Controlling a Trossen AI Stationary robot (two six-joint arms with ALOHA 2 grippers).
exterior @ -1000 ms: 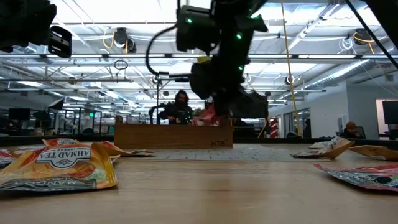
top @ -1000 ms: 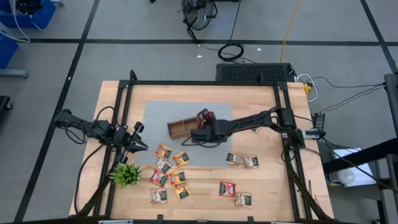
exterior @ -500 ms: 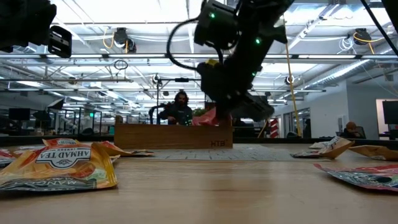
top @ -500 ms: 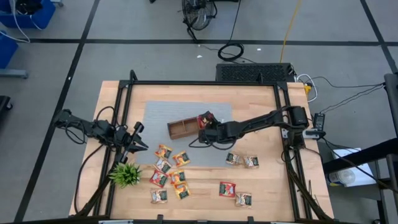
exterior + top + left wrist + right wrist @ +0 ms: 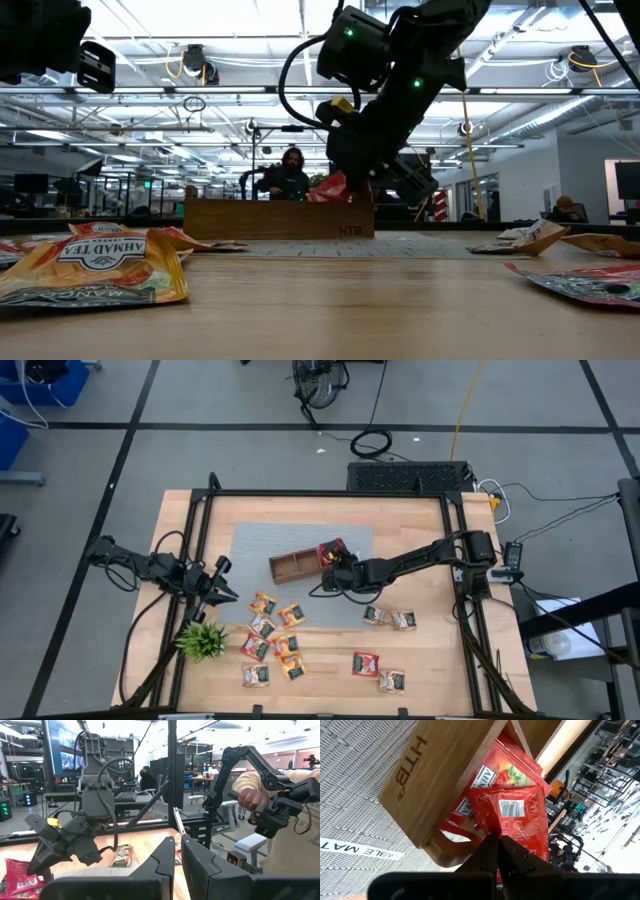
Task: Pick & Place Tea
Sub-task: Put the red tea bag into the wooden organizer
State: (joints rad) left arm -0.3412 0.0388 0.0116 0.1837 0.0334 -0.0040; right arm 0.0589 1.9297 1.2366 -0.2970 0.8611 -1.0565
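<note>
red tea sachets (image 5: 520, 815) | wooden tray (image 5: 293, 566) end compartment | right gripper (image 5: 330, 570) beside

The right gripper (image 5: 333, 565) covers part of the red sachets (image 5: 329, 550) at the tray's (image 5: 290, 567) end. Print on the sachets (image 5: 272, 640) near the table's front edge is unreadable from above.

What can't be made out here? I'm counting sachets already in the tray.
- High view: right tool covers part of the red sachets; count unclear.
- Low view: wooden tray wall hides its contents.
- Right wrist view: only one compartment and part of another show; the rest is cut off.
</note>
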